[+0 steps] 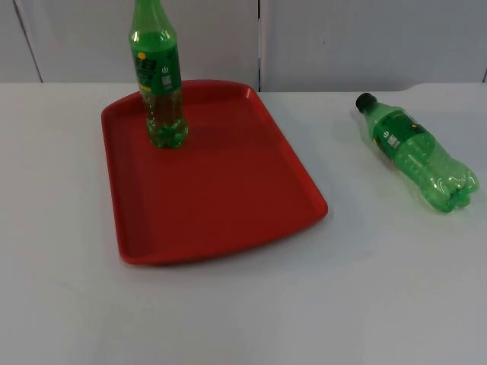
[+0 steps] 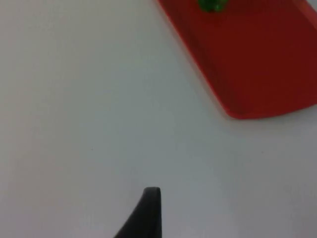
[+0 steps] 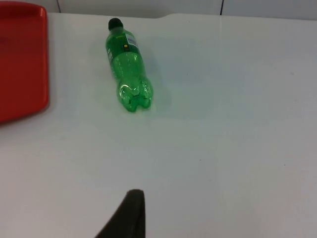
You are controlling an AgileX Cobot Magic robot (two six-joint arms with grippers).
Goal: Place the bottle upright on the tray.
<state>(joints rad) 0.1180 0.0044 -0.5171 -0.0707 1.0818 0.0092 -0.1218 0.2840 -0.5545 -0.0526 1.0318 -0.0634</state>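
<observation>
Tray: your red tray (image 1: 228,198) lay on the white tabletop (image 1: 380,289), toward 9 o'clock in the top view.
Standing bottle: one green bottle (image 1: 161,84) stood upright on the tray, near its 11 o'clock corner.
Lying bottle: your second green bottle (image 1: 417,152) lay on its side on the tabletop at 3 o'clock, well apart from the tray, black cap (image 1: 366,100) pointing to 11 o'clock.
Left fingers (image 2: 148,213): above bare tabletop near the tray; you could not tell their state.
Right fingers (image 3: 130,213): over the tabletop, facing the lying bottle; state likewise untellable.
</observation>
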